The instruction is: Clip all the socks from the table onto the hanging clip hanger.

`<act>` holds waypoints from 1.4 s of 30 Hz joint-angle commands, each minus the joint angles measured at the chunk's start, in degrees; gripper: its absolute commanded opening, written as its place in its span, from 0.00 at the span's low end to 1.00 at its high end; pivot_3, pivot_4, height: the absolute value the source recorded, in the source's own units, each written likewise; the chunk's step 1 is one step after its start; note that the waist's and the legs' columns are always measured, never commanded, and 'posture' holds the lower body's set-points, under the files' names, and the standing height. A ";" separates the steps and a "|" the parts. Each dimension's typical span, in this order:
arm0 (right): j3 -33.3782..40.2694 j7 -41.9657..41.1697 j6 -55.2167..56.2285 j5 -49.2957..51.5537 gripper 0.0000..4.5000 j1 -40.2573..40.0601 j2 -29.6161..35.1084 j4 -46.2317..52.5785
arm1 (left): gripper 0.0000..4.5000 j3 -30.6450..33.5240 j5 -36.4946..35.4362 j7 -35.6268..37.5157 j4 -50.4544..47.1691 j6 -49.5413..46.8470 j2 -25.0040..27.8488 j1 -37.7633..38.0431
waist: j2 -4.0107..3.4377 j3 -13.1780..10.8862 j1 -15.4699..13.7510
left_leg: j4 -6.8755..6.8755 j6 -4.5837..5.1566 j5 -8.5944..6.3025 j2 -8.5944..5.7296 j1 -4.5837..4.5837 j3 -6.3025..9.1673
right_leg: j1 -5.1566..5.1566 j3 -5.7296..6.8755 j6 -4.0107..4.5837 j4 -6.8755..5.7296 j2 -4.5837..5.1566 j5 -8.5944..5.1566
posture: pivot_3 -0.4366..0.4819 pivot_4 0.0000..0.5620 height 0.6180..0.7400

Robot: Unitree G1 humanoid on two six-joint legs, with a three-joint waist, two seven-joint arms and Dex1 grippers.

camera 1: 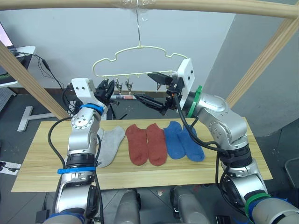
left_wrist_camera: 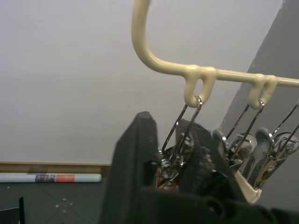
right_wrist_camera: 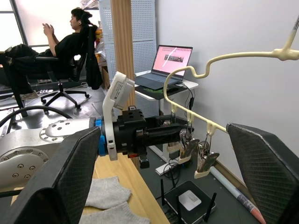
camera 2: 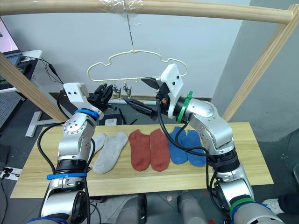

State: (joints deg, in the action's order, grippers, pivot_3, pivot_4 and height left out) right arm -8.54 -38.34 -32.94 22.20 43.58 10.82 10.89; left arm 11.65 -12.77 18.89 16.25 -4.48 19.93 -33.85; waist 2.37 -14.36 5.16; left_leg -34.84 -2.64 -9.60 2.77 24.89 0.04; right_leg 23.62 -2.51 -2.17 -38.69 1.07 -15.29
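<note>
— What hangs over the counter (camera 1: 46, 168)?

— The pale yellow-green clip hanger (camera 1: 140, 63), hooked by its wire to the wooden rail frame (camera 1: 196, 7) at 12 o'clock. Small metal clips (camera 1: 127, 85) dangle along its bottom bar, none seen holding a sock.

— And the left hand (camera 1: 105, 88)?

— Raised to the hanger's 9 o'clock end. In the left wrist view its black fingers (left_wrist_camera: 140, 154) are pressed in around the first clip (left_wrist_camera: 180, 140), pinching it between them.

— The right hand (camera 1: 156, 91)?

— Held up under the hanger's 3 o'clock half, fingers spread wide: one sits level with the clips, the other is below it, pointing toward the left hand. Nothing lies between them.

— Where are the socks?

— All six lie flat in a row across the middle of the counter. The two light grey socks (camera 1: 111, 145) are at 9 o'clock, one partly hidden behind the left arm. The two rust red socks (camera 1: 147, 143) lie side by side in the centre, touching. The two blue socks (camera 1: 183, 141) sit at 3 o'clock, just beside the red pair and partly behind the right arm.

— Anything behind?

— In the right wrist view a person (right_wrist_camera: 70, 39) sits in an office chair, and a laptop (right_wrist_camera: 166, 65) stands open on a desk.
</note>
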 commanded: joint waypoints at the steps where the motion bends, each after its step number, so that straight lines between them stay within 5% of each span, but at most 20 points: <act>1: 1.01 0.09 0.90 0.91 1.00 0.62 -0.04 0.76 | 0.05 0.75 -0.98 -0.07 -2.04 0.32 -0.10 -0.55 | 0.00 0.00 0.00 | 0.00 0.00 0.00 0.00 0.00 0.00 | 0.00 0.00 0.00 0.00 0.00 0.00 | 0.29 0.44 1.00; 14: 0.45 3.93 -0.54 -1.13 1.00 -5.73 1.49 3.69 | 0.05 0.61 -2.80 1.41 -3.30 -2.24 0.85 -0.15 | 0.00 -0.01 -0.06 | 0.00 -0.01 0.00 -0.01 0.03 -0.01 | 0.01 -0.01 -0.01 0.03 0.02 0.00 | 0.29 0.43 1.00; 26: 1.63 3.73 -0.24 0.77 1.00 -1.28 1.24 3.56 | 0.05 -0.30 -0.65 -0.05 -2.38 -0.72 -0.22 0.07 | 0.01 -0.02 0.84 | 0.00 -0.01 0.00 -0.01 0.06 -0.04 | 0.07 -0.04 -0.03 0.01 0.00 0.01 | 0.28 0.43 1.00; 31: 1.62 3.17 0.19 0.43 1.00 -0.98 1.52 2.86 | 0.40 -0.22 -0.44 -0.32 -2.52 -0.67 -0.37 0.21 | 0.01 -0.02 0.90 | 0.00 -0.01 0.00 -0.01 0.08 -0.03 | 0.07 -0.03 -0.03 0.02 0.00 0.01 | 0.28 0.43 1.00; 42: 1.49 2.80 0.62 0.18 1.00 -0.95 1.64 2.27 | 0.40 0.23 -0.04 -2.63 -5.74 -1.27 -0.85 1.66 | 0.01 -0.02 1.01 | 0.01 -0.01 -0.01 0.00 0.08 -0.04 | 0.08 -0.04 -0.04 0.03 0.01 0.01 | 0.28 0.43 1.00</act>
State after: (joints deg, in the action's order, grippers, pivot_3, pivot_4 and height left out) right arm -8.03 -34.96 -33.66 21.60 41.60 12.40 12.09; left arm 11.57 -12.86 16.78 13.60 -6.07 18.97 -32.30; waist 2.38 -14.38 6.17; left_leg -34.83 -2.66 -9.61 2.76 24.98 0.00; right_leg 23.70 -2.55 -2.20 -38.66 1.08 -15.28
